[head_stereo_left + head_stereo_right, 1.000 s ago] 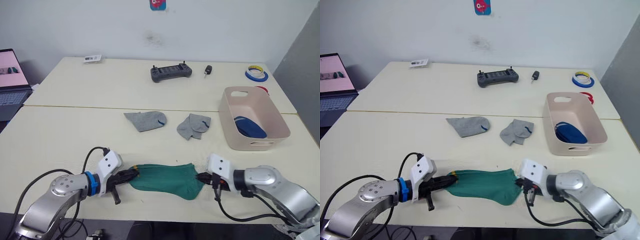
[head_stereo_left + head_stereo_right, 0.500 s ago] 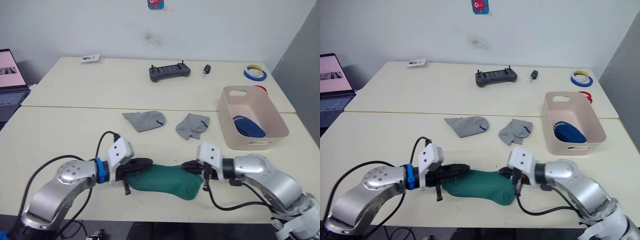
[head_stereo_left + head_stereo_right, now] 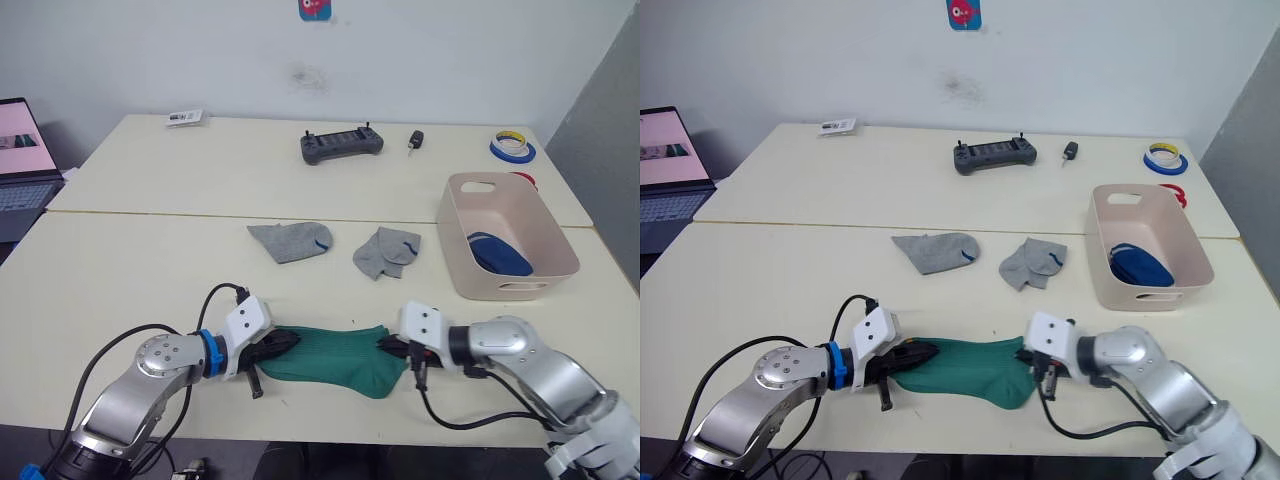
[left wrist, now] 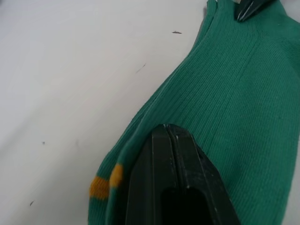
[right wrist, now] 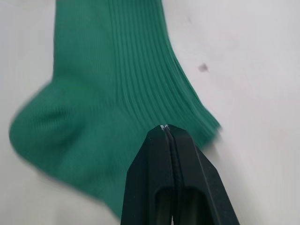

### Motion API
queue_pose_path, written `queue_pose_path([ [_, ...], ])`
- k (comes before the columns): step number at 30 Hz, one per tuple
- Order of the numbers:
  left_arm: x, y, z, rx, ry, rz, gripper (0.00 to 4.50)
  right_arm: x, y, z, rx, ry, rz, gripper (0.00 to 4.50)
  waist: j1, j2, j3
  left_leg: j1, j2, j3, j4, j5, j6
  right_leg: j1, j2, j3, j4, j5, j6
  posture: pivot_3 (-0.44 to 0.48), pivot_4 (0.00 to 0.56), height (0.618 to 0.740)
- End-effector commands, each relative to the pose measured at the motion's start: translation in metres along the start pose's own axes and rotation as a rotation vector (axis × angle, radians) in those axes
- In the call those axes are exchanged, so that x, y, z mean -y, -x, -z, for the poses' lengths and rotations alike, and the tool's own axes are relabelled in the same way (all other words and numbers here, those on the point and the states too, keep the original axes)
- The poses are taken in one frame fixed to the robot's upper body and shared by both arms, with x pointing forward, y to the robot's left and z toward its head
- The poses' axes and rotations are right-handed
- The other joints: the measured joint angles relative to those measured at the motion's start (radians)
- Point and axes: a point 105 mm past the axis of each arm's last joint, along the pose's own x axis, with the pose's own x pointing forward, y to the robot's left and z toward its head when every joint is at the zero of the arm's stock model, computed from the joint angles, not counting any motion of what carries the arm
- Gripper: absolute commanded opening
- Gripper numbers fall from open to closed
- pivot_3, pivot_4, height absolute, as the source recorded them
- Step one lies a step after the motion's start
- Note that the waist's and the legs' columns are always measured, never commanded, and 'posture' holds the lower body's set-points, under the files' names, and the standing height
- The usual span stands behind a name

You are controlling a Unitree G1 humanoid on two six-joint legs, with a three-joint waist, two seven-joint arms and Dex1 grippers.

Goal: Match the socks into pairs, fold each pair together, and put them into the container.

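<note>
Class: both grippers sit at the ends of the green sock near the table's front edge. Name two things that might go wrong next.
1. The left gripper and right gripper look shut over the green sock, perhaps without gripping it; it may stay flat.
2. The sock lies near the table edge; a drag could tip it off.

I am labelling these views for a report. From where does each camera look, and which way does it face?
Left and right eye views: from the head, forward and down over both arms, the table and container.
Left wrist view: along the shut left gripper over the green socks.
Right wrist view: along the shut right gripper.
All share the green socks.
</note>
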Motion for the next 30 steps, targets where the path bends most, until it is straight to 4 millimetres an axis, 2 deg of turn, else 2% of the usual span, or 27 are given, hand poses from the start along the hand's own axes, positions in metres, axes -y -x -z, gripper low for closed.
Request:
queue_pose_path([
  [1,0.006,0.013,-0.034,0.109,-0.066,0.065,0.00,-0.005,0.012,-0.035,0.152,0.022,-0.037,0.06,-0.004,0.000,0.000,-0.001,0.000,0.000,0.000,0.000,0.000,-0.002,0.000,0.000,0.002,0.000,0.000,0.000,0.150,0.740],
  [3,0.013,0.016,-0.041,0.107,-0.100,0.113,0.00,-0.010,0.011,-0.043,0.178,0.029,-0.067,0.06,-0.005,0.000,0.000,-0.001,0.001,0.000,0.001,0.000,0.000,-0.002,0.001,0.001,0.003,0.000,0.000,0.000,0.150,0.740],
  [6,0.020,0.011,-0.042,0.086,-0.131,0.153,0.00,-0.022,-0.005,-0.048,0.184,0.040,-0.129,0.06,-0.005,0.000,0.000,0.000,0.001,0.000,0.001,0.000,0.000,-0.002,0.001,0.001,0.003,0.000,0.000,0.000,0.150,0.740],
  [11,0.026,0.006,-0.026,0.028,-0.133,0.178,0.00,-0.037,-0.032,-0.050,0.173,0.059,-0.213,0.06,-0.004,0.000,0.000,-0.001,0.000,0.001,0.002,0.000,0.000,-0.002,0.002,0.001,0.004,0.000,0.000,0.000,0.150,0.740],
  [15,0.025,0.003,-0.007,-0.025,-0.156,0.162,0.00,-0.046,-0.041,-0.034,0.106,0.066,-0.266,0.06,-0.003,0.000,0.000,-0.001,0.000,0.000,0.003,0.000,0.000,-0.002,0.001,0.001,0.004,0.000,0.000,0.000,0.150,0.740],
  [18,0.024,0.004,0.000,-0.038,-0.140,0.149,0.00,-0.045,-0.038,-0.023,0.059,0.076,-0.270,0.06,-0.002,0.000,0.000,-0.001,0.000,0.001,0.003,0.000,0.000,-0.002,0.001,0.001,0.004,0.000,0.000,0.000,0.150,0.740],
  [22,0.021,0.006,0.013,-0.077,-0.129,0.130,0.00,-0.036,-0.019,-0.007,0.001,0.072,-0.242,0.06,-0.001,0.000,0.000,-0.001,0.000,0.000,0.003,0.000,0.000,-0.002,0.001,0.001,0.004,0.000,0.000,0.000,0.150,0.740],
  [24,0.020,0.006,0.013,-0.068,-0.132,0.128,0.00,-0.035,-0.010,-0.004,-0.004,0.080,-0.236,0.06,0.000,0.000,0.000,-0.001,0.000,0.000,0.004,0.000,0.000,-0.001,0.001,0.001,0.003,0.000,0.000,0.000,0.150,0.740],
  [30,0.021,0.006,-0.025,0.061,-0.150,0.143,0.00,-0.032,0.014,-0.023,0.093,0.014,-0.171,0.06,-0.001,0.000,0.000,-0.001,0.000,0.000,0.005,0.000,0.000,-0.001,0.001,0.000,0.004,0.000,0.000,0.000,0.150,0.740],
])
